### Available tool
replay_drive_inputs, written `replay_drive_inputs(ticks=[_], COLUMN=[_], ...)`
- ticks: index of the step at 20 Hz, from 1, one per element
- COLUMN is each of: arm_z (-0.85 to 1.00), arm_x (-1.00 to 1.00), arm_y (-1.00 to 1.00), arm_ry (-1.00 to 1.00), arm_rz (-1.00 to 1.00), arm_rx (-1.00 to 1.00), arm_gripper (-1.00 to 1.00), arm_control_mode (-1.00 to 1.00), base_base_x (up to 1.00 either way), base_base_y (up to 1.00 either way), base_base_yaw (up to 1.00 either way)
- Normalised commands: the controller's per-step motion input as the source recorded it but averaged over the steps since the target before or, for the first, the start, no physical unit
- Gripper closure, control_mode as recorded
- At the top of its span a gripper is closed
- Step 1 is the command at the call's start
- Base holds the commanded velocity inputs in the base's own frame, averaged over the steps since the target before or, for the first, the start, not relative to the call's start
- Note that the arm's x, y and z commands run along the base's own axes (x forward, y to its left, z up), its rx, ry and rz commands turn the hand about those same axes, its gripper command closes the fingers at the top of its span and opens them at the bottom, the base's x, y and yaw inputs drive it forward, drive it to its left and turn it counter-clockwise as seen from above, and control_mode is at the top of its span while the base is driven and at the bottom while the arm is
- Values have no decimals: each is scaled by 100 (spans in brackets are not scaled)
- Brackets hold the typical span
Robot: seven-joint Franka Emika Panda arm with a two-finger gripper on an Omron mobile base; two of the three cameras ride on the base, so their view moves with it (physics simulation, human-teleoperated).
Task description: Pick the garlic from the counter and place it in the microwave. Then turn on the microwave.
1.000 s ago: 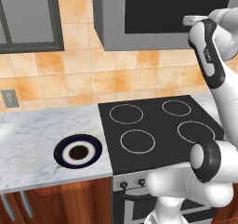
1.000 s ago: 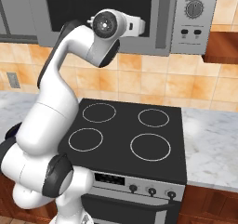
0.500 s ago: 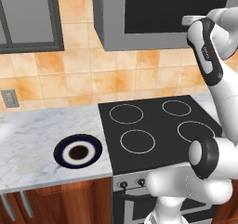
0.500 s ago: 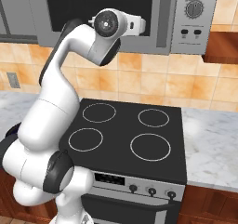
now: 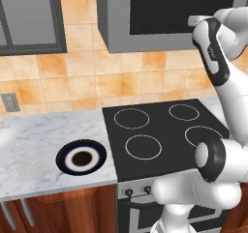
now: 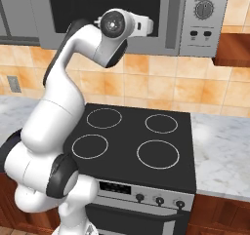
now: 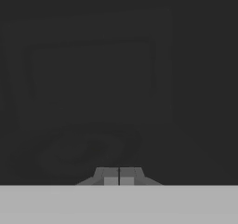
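Up high, the gripper [image 7: 119, 177] faces the microwave [image 6: 146, 19] door glass, fingers pressed together w/ nothing held. Prob. pushing the door closed before start.

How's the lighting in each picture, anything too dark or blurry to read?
Left base view: evenly lit, plate sharp. Right base view: bright, microwave controls readable. Hand view: very dim and murky behind the shut gripper, only faint shapes.
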Motion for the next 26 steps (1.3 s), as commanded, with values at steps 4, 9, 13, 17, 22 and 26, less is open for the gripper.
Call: replay_drive_inputs(ticks=[4,9,13,17,22,26], arm_z=[-9,-8,-7,-1,1,0], arm_x=[24,24,16,-11,-38,-30], arm_y=[0,0,0,-10,-22,-23], arm_ry=[0,0,0,0,-1,0], arm_rz=[0,0,0,0,-1,0], arm_rx=[0,0,0,0,0,0], arm_gripper=[100,100,100,100,100,100], arm_control_mode=[-100,-100,-100,-100,-100,-100], base_base_x=[0,0,0,0,0,0], base_base_y=[0,0,0,0,0,0], base_base_yaw=[0,0,0,0,0,0])
